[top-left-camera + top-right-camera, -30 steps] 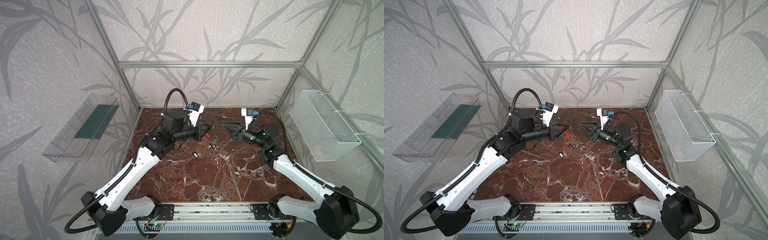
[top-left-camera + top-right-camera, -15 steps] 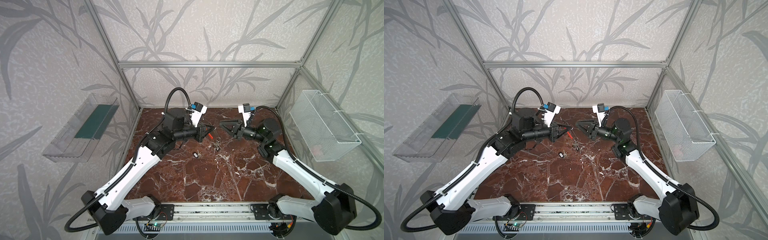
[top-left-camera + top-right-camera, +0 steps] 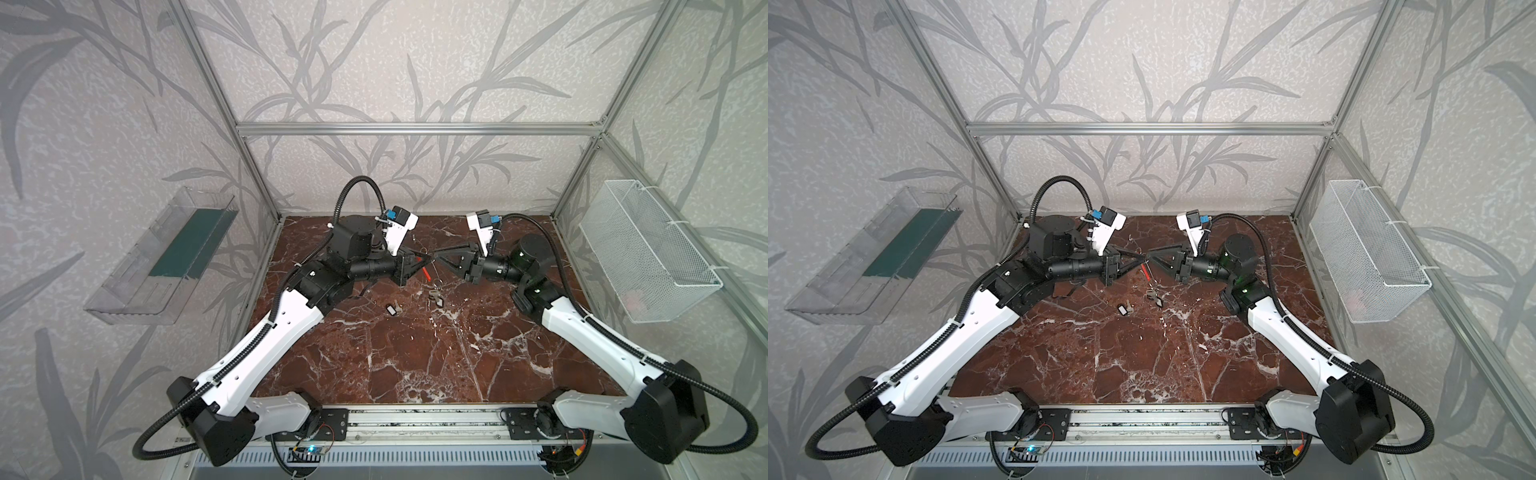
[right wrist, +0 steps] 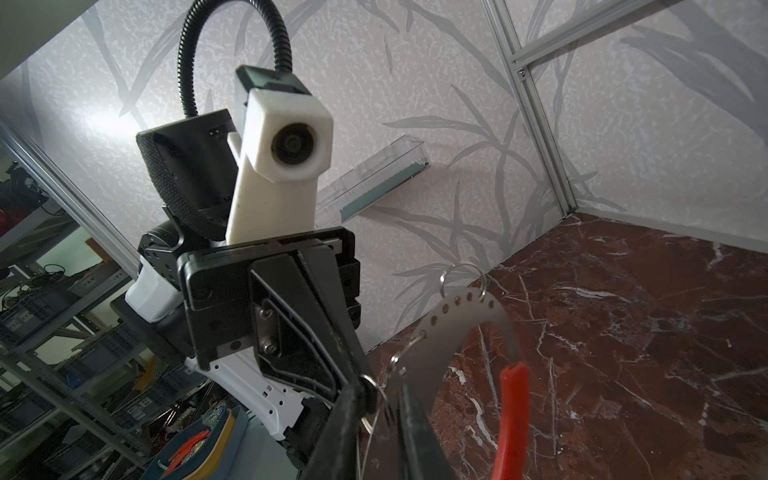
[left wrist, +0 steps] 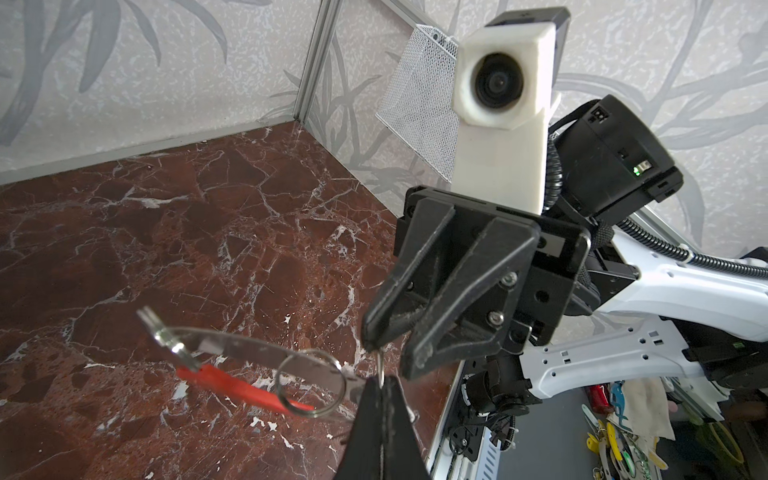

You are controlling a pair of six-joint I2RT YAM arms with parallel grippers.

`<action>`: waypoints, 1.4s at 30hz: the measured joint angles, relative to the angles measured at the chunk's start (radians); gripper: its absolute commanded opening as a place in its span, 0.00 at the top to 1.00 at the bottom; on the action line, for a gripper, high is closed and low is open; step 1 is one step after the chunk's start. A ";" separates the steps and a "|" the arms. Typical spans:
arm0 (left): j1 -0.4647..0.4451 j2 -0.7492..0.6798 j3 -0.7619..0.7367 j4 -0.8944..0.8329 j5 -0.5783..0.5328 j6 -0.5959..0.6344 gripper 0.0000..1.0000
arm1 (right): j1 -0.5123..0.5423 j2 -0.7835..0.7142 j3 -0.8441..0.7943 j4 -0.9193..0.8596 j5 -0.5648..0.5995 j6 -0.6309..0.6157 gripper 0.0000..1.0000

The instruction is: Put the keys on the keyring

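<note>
The keyring [image 5: 257, 353], a flat grey arc with holes and a red segment [image 5: 232, 384], hangs above the table. My left gripper [image 5: 380, 384] is shut on one end of it. Small wire rings [image 5: 309, 382] dangle from its holes. My right gripper [image 4: 380, 409] faces the left one tip to tip [image 3: 434, 259], its jaws narrowly apart around a thin wire ring by the keyring [image 4: 465, 320]. One key with a black tag lies on the marble below, also seen in a top view [image 3: 1122, 309] [image 3: 1154, 296].
A white wire basket [image 3: 648, 253] hangs on the right wall and a clear plastic tray [image 3: 162, 257] on the left wall. Aluminium frame posts stand at the back corners. A metal rail [image 3: 415, 424] runs along the table's front edge.
My right gripper has moved left up to the left gripper's tips and its jaws have narrowed. The left gripper keeps hold of the keyring, shifted slightly.
</note>
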 measured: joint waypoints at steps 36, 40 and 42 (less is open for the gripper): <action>0.036 -0.040 -0.050 0.098 0.062 -0.092 0.76 | 0.006 -0.011 0.000 -0.024 0.000 -0.035 1.00; 0.043 -0.040 -0.056 0.132 0.087 -0.118 0.76 | 0.006 -0.011 -0.001 -0.021 0.001 -0.034 1.00; 0.043 -0.040 -0.062 0.140 0.098 -0.126 0.76 | 0.006 -0.013 -0.004 -0.020 0.002 -0.034 1.00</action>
